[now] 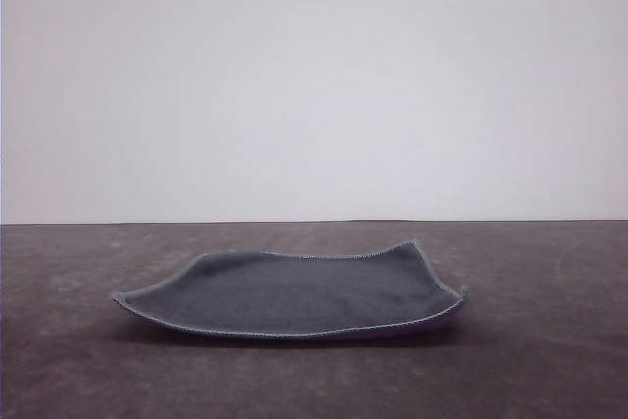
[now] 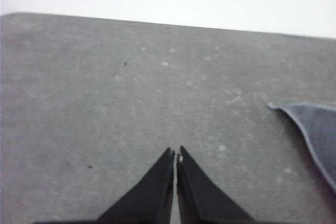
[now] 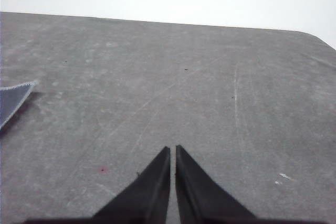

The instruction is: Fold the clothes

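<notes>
Dark grey cloth point(image 1: 294, 293) lies spread flat on the table point(image 1: 78, 370), grey face up, a purple sliver showing under its right edge and corners slightly curled. Left gripper point(image 2: 175, 155) and right gripper point(image 3: 172, 149) both hover over bare tabletop beside the cloth, jaws pressed together, holding nothing. Judgement: folding is not begun; each gripper should open, then pinch a near corner cleanly at the stitched edging. Table surface is scuffed grey; a plain white wall point(image 1: 314, 76) stands behind.

Soft cloth on a matt tabletop

The dark grey square soft cloth point(image 1: 304, 293) looks fuzzy, with pale stitched edging; the dark grey table point(image 1: 549, 360) looks matt, scuffed and scratched.
</notes>
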